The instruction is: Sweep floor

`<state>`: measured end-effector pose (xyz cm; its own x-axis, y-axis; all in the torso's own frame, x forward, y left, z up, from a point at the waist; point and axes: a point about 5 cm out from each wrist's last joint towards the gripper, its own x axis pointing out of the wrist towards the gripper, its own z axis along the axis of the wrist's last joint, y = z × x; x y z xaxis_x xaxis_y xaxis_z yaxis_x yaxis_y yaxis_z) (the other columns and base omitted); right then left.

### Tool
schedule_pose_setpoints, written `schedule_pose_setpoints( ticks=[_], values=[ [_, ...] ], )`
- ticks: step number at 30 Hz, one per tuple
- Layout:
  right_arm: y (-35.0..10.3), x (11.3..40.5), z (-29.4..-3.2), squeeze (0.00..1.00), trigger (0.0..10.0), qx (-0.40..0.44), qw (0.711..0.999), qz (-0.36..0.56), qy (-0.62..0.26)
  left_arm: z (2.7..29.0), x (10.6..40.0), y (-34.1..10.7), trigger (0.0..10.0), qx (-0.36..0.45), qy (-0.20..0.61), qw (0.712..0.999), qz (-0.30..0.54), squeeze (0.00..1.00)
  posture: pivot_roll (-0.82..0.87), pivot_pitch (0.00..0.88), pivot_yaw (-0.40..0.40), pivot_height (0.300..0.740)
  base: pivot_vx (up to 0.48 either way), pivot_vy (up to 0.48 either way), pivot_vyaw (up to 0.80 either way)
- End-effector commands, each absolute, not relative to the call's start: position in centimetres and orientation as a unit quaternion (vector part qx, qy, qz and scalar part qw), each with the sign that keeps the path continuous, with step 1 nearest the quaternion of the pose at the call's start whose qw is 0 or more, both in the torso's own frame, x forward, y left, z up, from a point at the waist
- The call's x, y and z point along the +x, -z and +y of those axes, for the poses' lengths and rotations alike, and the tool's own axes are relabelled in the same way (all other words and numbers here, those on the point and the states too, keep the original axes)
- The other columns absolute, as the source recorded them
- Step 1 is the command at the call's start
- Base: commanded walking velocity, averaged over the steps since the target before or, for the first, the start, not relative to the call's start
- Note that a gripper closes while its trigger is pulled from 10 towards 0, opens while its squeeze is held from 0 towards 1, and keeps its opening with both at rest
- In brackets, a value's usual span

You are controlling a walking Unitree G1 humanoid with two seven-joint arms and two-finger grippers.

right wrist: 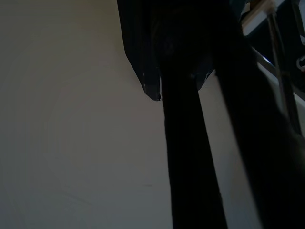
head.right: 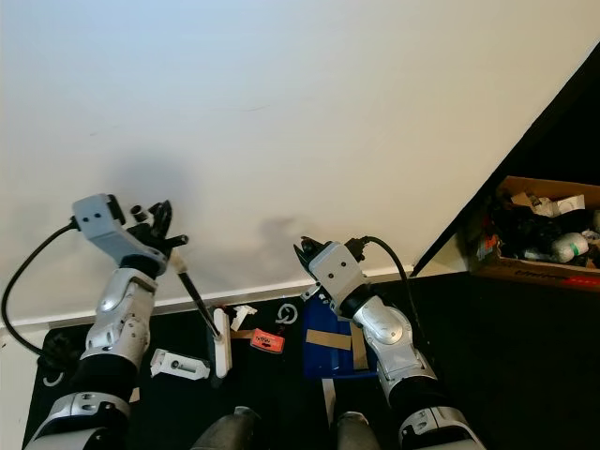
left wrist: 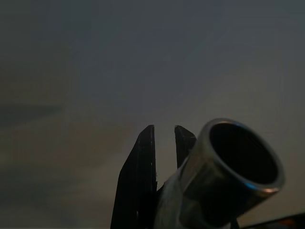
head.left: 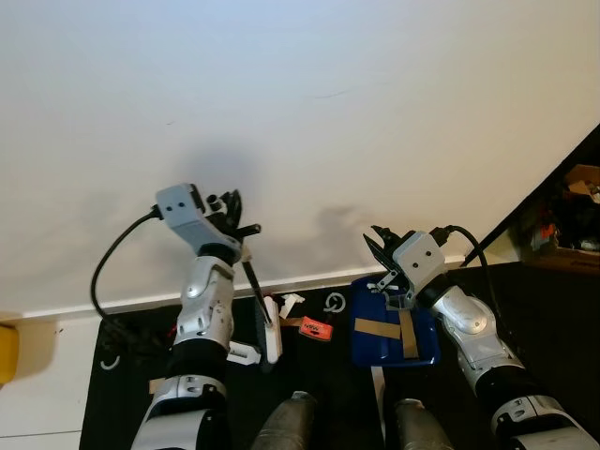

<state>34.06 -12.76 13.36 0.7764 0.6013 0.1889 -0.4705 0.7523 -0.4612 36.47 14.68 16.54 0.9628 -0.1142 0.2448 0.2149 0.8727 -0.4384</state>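
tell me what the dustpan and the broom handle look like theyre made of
Dustpan: likely moulded plastic, glossy dark blue, with brown cardboard strips in it. Broom handle: looks like hollow metal tube, shiny silvery rim at its open end, in the left gripper.

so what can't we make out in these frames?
- Brush head: bristles too small in the eye views.
- Blue dustpan: near part hidden by the right arm; grip unclear.
- Cardboard box contents: too small, cut by the edge.
- Right pincer: wrist view too dark.
- Red scrap: print unreadable.

Black floor [head.left: 581, 309], blue dustpan [head.left: 394, 339] (cardboard strips in it), red tag [head.left: 317, 328]
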Motion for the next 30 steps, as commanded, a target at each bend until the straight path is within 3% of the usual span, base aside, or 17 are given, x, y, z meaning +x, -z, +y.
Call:
schedule_pose_setpoints(
  ticks=[1,10,19,26,30],
  values=[
    [-10.9,33.1,-11.5,0.00,10.0,-0.154,0.931,-0.121,-0.309,11.9,36.1,-16.1,10.0,-0.319,0.131,0.934,-0.093,0.00,0.12,0.460,0.140,0.740,0.000,0.000,0.00],
    [-11.1,33.3,-11.2,0.00,10.0,-0.154,0.930,-0.122,-0.311,8.6,35.4,-18.8,10.0,-0.368,0.182,0.904,-0.116,0.00,0.12,0.453,0.140,0.740,0.000,0.000,0.00],
    [-11.0,33.3,-11.1,0.00,10.0,-0.153,0.930,-0.121,-0.312,7.2,34.3,-21.1,10.0,-0.408,0.209,0.880,-0.125,0.00,0.13,0.448,0.141,0.740,0.000,0.000,0.00],
    [-11.0,33.4,-11.1,0.00,10.0,-0.153,0.931,-0.120,-0.309,9.0,33.5,-23.2,10.0,-0.393,0.208,0.883,-0.152,0.00,0.15,0.423,0.148,0.740,0.000,0.000,0.00],
    [-11.0,33.4,-11.2,0.00,10.0,-0.152,0.932,-0.122,-0.305,11.7,32.6,-24.6,10.0,-0.343,0.209,0.900,-0.171,0.00,0.16,0.411,0.154,0.740,0.000,0.000,0.00]
  ],
)
